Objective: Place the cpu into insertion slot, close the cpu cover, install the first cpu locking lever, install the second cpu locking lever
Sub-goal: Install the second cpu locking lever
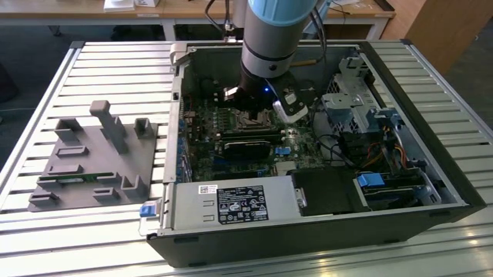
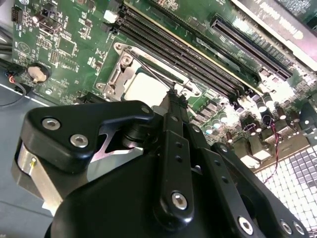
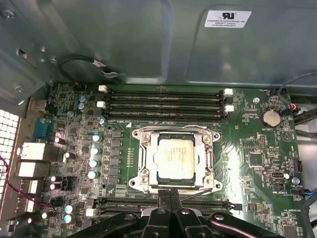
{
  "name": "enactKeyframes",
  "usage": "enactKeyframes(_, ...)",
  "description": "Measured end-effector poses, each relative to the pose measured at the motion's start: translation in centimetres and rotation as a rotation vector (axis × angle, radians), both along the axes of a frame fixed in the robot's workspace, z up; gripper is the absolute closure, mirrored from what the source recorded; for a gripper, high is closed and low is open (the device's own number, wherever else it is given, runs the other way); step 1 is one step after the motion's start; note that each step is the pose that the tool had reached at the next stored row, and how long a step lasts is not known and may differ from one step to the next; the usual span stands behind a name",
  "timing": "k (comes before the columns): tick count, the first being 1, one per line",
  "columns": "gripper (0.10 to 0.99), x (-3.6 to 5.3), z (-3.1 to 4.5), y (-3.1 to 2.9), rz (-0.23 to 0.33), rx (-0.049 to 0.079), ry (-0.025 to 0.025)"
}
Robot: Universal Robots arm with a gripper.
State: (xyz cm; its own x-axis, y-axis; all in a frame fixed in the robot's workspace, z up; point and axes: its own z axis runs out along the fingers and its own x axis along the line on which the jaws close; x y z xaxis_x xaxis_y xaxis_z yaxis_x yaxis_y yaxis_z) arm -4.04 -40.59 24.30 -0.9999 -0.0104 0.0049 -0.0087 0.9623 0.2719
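The arm is down inside the open computer case [image 1: 431,173], its gripper [image 3: 170,194] poised at the edge of the insertion slot [image 3: 174,157] on the green motherboard [image 3: 257,144]; in the first wrist view the two black fingertips [image 3: 164,197] sit pressed together with no gap between them, right at the slot's metal rim, beside the lower row of memory slots; whether they pinch one of the thin lever wires there, I cannot tell. The cpu [image 3: 174,154] lies flat in the slot, pale face up; the cpu cover [image 3: 144,159] is down around it, its silvery frame lying flat and its cut-out centre showing the chip. In the second wrist view the closed fingers [image 2: 174,106] reach the same frame [image 2: 119,74], with a thin lever wire [image 2: 148,67] running across its corner beside the chip [image 2: 143,89]. In the exterior view the gripper [image 1: 250,112] hangs over the middle of the board; a grey fixture block [image 1: 96,158] sits on the slatted tabletop [image 1: 100,57], near the edge at the exterior view's left, close beside the case.
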Motion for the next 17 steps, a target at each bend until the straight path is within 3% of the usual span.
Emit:
enactKeyframes(7, 0.980, -0.02, -0.46, -0.11, 0.000, 0.000, -0.0001)
enactKeyframes(13, 0.980, -0.83, -0.82, -0.11, 0.000, 0.000, -0.0002)
enactKeyframes(17, 0.980, -0.85, -1.33, -0.11, 0.000, 0.000, 0.0000)
